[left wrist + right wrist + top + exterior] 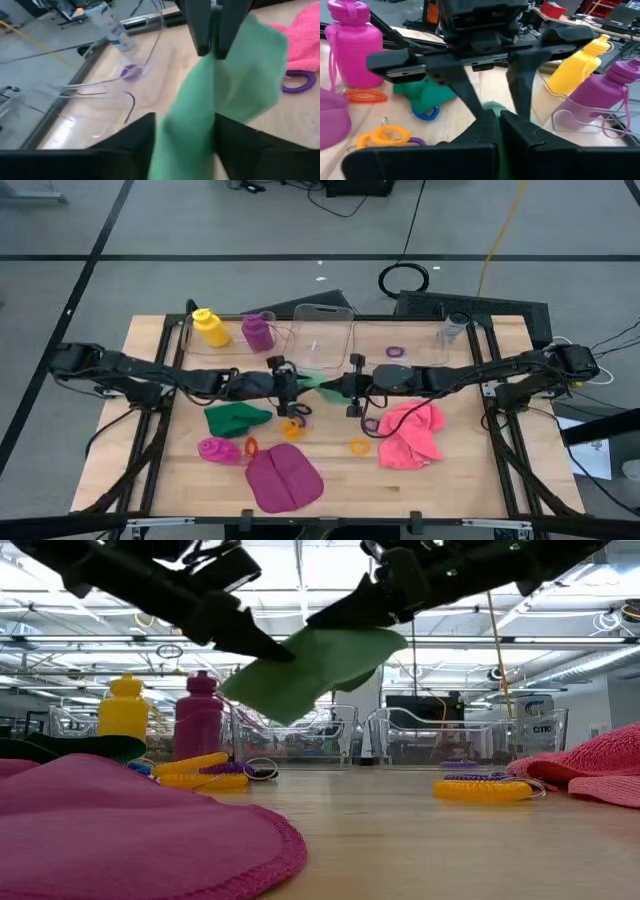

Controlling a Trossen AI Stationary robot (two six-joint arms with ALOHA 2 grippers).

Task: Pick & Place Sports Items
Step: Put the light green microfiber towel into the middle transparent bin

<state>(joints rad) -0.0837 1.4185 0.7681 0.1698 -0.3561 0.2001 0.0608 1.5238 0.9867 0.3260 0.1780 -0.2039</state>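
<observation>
While both arms meet over the middle of the table, here is what I read from my station, left to right:

Left tool point(292, 385): it hangs above the table centre, its fingers either side of one end of the light green cloth point(310, 665); I can't tell whether they are clamped on it yet or only bracketing it.

Light green cloth: off the table, stretched in the air between the two tools, just in front of the clear bin point(322, 345). In the left wrist view it drapes down between the dark fingers point(235, 145).

Right tool point(352, 387): pinched together on the other end of the light green cloth, carrying it.

Handling: I judge the cloth very light and limp. It will sag and swing and give no resistance, so a pinch on an edge or a bunched corner is the hold I'd want, deep enough that the fabric cannot slide out.

Rest of the table, left to right: yellow bottle point(209, 326) and purple bottle point(258, 331) at the back left, dark green cloth point(235, 418) and magenta bottle point(218, 450) nearer the front, magenta cloth point(283, 478) at the front edge, orange ring point(360, 446) by itself, pink cloth point(411, 432) on the right.

Risk: I reckon a shared hold could tug the cloth from one tool.
</observation>
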